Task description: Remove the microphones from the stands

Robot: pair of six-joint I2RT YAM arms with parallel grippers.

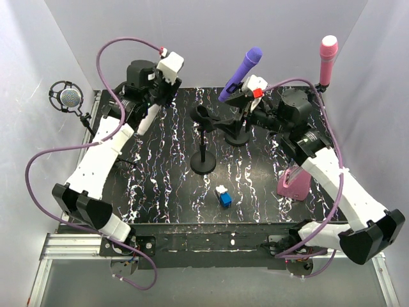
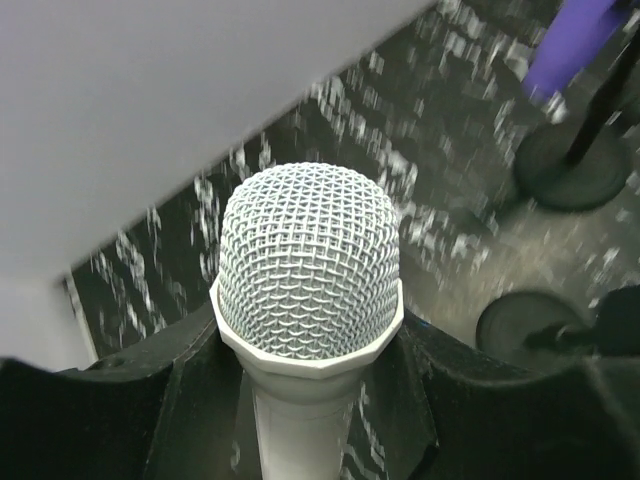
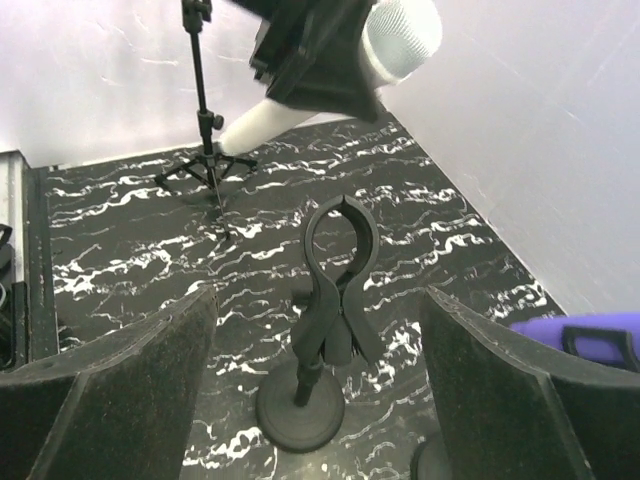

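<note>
While the left gripper [image 2: 305, 420] clamps the white microphone [image 2: 308, 265] just below its mesh head, over the table's [image 1: 166, 198] far-left corner and apart from the stand [image 3: 340, 260], the right gripper [image 3: 320, 330] hangs near that stand's clip, jaws spread wide

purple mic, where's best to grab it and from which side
Take the purple mic mid-barrel, between its head and the stand clip, jaws across it. Its lower end is clipped and it leans head-up, so likely come from the right, beside the open right tool.
</note>
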